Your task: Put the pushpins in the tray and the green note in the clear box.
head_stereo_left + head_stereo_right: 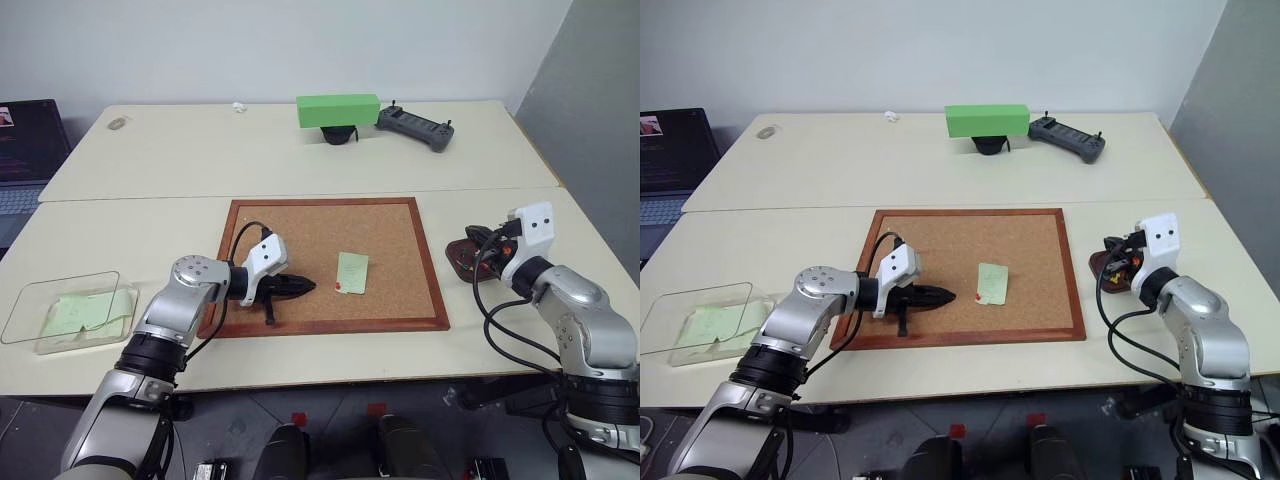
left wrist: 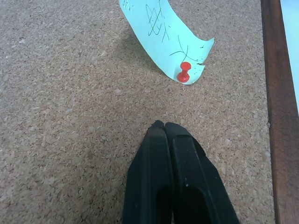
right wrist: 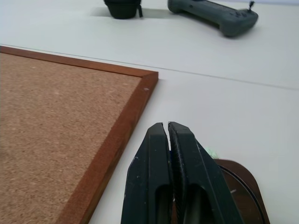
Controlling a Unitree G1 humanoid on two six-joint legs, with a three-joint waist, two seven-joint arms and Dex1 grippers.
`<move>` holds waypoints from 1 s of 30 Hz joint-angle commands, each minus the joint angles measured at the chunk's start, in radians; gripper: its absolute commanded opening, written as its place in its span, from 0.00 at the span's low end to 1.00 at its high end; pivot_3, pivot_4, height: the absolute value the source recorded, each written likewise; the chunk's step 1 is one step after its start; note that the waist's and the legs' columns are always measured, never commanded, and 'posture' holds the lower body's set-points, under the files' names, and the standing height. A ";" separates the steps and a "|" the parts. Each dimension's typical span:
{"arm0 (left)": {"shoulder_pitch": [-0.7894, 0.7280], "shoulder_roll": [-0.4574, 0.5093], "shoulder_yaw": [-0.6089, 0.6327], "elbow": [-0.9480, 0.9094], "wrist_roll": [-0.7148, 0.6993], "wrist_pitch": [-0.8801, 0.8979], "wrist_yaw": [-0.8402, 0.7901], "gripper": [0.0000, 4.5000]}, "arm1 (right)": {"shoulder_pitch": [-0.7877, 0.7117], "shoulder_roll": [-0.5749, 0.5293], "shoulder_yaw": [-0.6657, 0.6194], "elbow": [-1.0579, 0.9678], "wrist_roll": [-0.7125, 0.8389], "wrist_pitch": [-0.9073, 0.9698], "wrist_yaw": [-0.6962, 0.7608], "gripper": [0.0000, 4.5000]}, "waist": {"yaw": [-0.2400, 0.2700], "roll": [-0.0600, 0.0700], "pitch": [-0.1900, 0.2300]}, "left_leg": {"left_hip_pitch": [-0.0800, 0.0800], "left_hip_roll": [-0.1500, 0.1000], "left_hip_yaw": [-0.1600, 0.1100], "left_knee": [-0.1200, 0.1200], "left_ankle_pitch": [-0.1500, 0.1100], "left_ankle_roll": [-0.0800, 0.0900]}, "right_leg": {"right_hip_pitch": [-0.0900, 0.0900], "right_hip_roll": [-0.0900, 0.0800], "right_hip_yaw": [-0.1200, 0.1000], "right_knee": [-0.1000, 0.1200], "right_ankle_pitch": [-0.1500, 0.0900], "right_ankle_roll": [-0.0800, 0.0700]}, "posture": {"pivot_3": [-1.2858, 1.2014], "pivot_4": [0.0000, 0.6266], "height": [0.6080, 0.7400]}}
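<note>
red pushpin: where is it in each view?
Left eye: red pushpin at the green note's near-left corner, mid-corkboard.
Right eye: same corner.
Left wrist: ahead of the shut left gripper, pin through the note.
Right wrist: not in it.
Shared landmark: corkboard's wooden frame.

1. Your left arm is reaching in from the near left, elbow bent, its forearm pointing across toward the right.
2. Your left claw (image 1: 300,287) is tilting slightly downward, and its two black fingers (image 2: 154,182) are pressing together with nothing between them.
3. Your right arm is bending at the elbow on the right side, its forearm angling up and forward.
4. Your right claw (image 3: 167,128) is pointing forward, nearly level, and its fingers (image 3: 187,177) are sitting closed against each other, gripping nothing.
</note>
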 commanded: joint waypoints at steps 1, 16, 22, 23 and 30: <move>-0.007 -0.004 -0.021 0.022 0.024 0.002 -0.003 0.00 | -0.030 0.012 -0.034 0.041 0.001 -0.010 -0.053 0.01 | 0.001 0.000 0.000 | 0.000 0.000 0.000 0.000 0.000 0.000 | 0.000 0.000 0.000 0.000 0.000 0.000 | 0.52 0.24 1.00; 0.003 0.005 -0.020 0.011 0.025 0.001 -0.006 0.00 | -0.049 0.034 -0.056 0.123 0.037 -0.004 -0.087 0.01 | 0.004 0.000 0.000 | 0.000 0.000 0.000 0.000 0.000 0.000 | 0.000 0.000 0.000 0.000 0.000 0.000 | 0.52 0.24 1.00; 0.009 0.007 -0.019 0.004 0.024 0.002 -0.007 0.00 | -0.051 0.034 -0.052 0.137 0.034 -0.015 -0.091 0.06 | 0.004 0.000 0.000 | 0.000 0.000 0.000 0.000 0.000 0.000 | 0.000 0.000 0.000 0.000 0.000 0.000 | 0.52 0.24 1.00; 0.010 0.007 -0.019 0.004 0.024 0.002 -0.007 0.00 | -0.051 0.034 -0.051 0.138 0.032 -0.016 -0.092 0.11 | 0.004 0.000 0.000 | 0.000 0.000 0.000 0.000 0.000 0.000 | 0.000 0.000 0.000 0.000 0.000 0.000 | 0.52 0.24 1.00; 0.010 0.008 -0.020 0.005 0.024 -0.002 -0.010 0.00 | -0.043 0.030 -0.050 0.143 0.026 -0.035 -0.092 0.38 | 0.004 0.000 0.000 | 0.000 0.000 0.000 0.000 0.000 0.000 | 0.000 0.000 0.000 0.000 0.000 0.000 | 0.52 0.24 1.00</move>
